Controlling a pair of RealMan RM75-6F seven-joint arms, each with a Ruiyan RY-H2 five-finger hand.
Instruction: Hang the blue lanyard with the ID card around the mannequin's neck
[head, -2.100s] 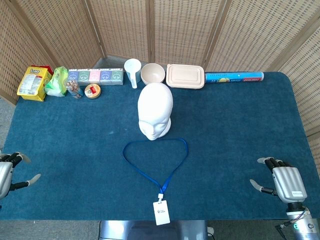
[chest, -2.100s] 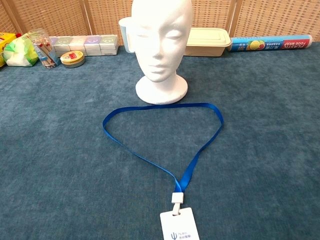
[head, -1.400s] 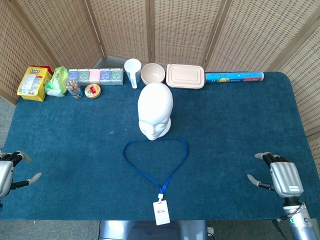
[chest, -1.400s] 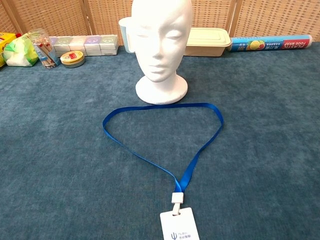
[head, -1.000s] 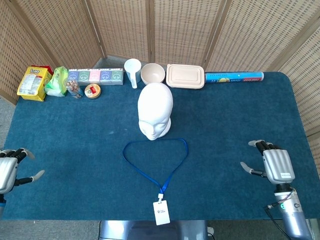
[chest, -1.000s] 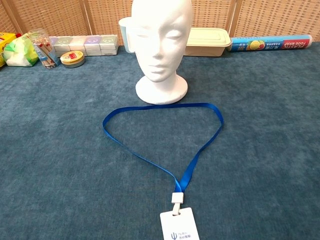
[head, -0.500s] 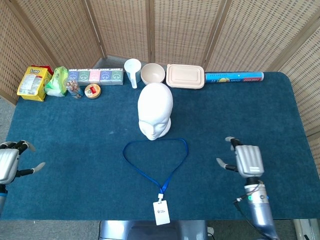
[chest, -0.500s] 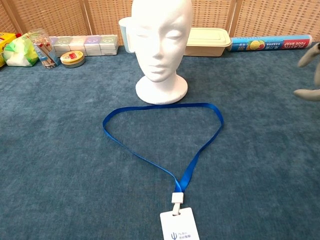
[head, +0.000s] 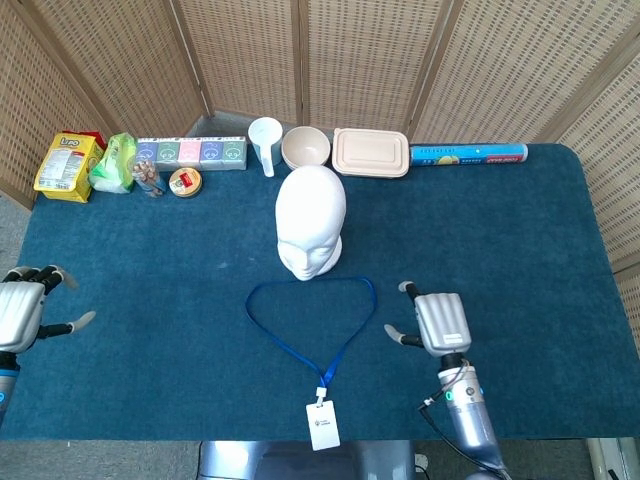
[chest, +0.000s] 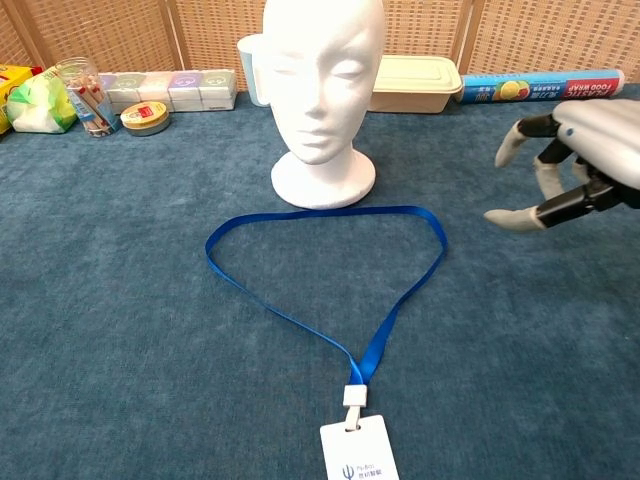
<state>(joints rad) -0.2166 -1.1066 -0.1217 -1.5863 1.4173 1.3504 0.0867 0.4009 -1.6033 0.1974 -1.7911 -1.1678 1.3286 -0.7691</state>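
The blue lanyard (head: 310, 325) lies looped flat on the counter (head: 150, 260) before the mannequin (head: 311, 222), its ID card (head: 323, 425) nearest me, while the right hand (head: 440, 322) hovers empty, fingers spread, just beside the loop, and the left hand (head: 20, 312) seems likewise empty at the counter's edge

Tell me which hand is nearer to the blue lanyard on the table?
The right hand. It hovers open just beside the right side of the blue lanyard, not touching it. The left hand is far off at the table's left edge.
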